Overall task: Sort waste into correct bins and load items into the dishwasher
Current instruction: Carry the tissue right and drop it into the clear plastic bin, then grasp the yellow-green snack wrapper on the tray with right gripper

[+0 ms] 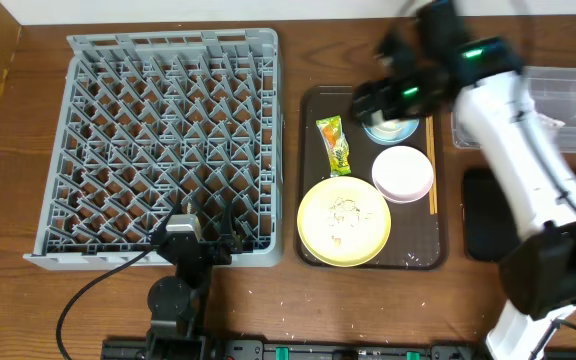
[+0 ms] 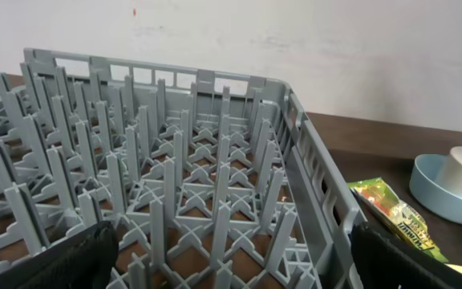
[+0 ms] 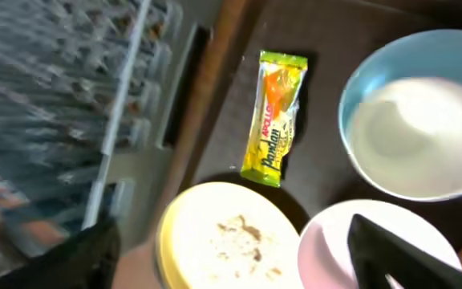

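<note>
The left arm [image 1: 173, 295] is all black: a round joint housing at the near edge and a boxy wrist with a small grey block on top. A thin black cable [image 1: 83, 300] loops off to its left. The left gripper [image 1: 211, 222] has matt black fingers [image 2: 62, 261] with a finely grained surface. The right arm [image 1: 523, 150] has smooth white shells between black joints, and two joints carry glowing green lights [image 1: 473, 50]. The right gripper [image 3: 231, 241] also has black fingers, too blurred for detail.
</note>
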`<state>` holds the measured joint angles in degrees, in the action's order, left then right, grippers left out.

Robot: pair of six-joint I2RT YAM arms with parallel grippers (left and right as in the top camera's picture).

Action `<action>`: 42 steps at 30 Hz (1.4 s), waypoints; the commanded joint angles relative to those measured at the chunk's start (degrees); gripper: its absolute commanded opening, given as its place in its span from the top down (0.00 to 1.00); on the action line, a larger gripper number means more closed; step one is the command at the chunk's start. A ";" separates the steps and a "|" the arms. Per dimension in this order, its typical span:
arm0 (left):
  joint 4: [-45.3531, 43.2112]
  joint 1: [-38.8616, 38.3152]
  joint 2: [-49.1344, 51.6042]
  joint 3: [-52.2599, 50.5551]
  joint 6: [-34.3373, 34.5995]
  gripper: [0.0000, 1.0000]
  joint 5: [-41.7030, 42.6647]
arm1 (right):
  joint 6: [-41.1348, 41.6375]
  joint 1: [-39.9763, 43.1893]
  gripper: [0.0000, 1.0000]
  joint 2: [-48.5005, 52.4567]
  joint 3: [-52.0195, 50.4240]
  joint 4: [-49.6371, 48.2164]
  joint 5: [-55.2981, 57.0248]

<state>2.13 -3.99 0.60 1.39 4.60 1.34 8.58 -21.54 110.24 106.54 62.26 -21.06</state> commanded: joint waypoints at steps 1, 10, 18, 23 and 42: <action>2.01 -0.37 -0.37 -1.16 -0.31 0.06 -0.87 | 3.98 -6.95 0.03 2.14 -0.96 -1.03 19.08; 2.01 -0.37 -0.37 -1.16 -0.31 0.06 -0.87 | 10.99 -13.20 0.01 12.76 -0.96 -5.99 26.62; 2.01 -0.37 -0.37 -1.16 -0.31 0.06 -0.85 | 11.76 -13.20 0.12 21.09 -0.96 -8.13 25.11; 2.01 -0.37 -0.37 -1.16 -0.31 0.06 -0.87 | 11.80 -13.38 0.35 24.50 -0.96 -8.52 25.09; 2.01 -0.37 -0.37 -1.16 -0.31 0.06 -0.87 | 18.75 -3.98 0.99 6.71 11.34 -2.78 25.57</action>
<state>2.13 -3.99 0.60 1.39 4.60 1.34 23.29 -29.89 124.97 114.78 59.24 3.49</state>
